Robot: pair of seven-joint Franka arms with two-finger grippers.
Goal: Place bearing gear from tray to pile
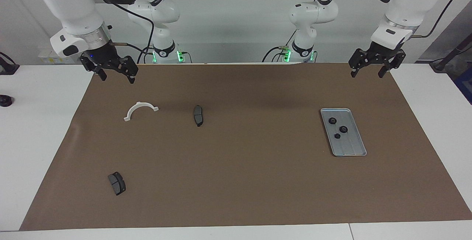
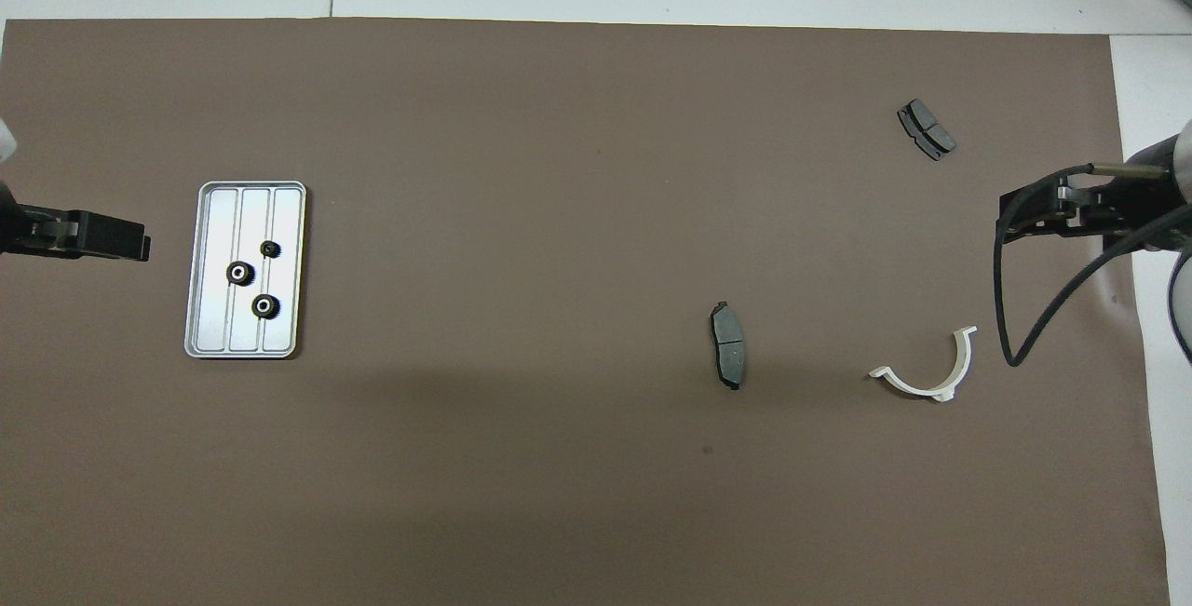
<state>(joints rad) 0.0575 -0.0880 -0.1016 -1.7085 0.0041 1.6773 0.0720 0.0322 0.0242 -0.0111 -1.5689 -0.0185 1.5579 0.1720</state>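
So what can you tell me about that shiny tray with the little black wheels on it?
The tray is a flat, silver-grey rectangle that looks like metal, with rounded corners, a raised rim and long ridges that split it into three lanes. It lies flat on the brown mat toward the left arm's end of the table. Three small black gears with pale centres sit on it, spread around the middle. Nothing else touches it; neither gripper is over it.

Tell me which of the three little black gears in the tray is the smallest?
The smallest gear is the one farthest from the robots on the tray; the other two are wider with bigger pale centres.
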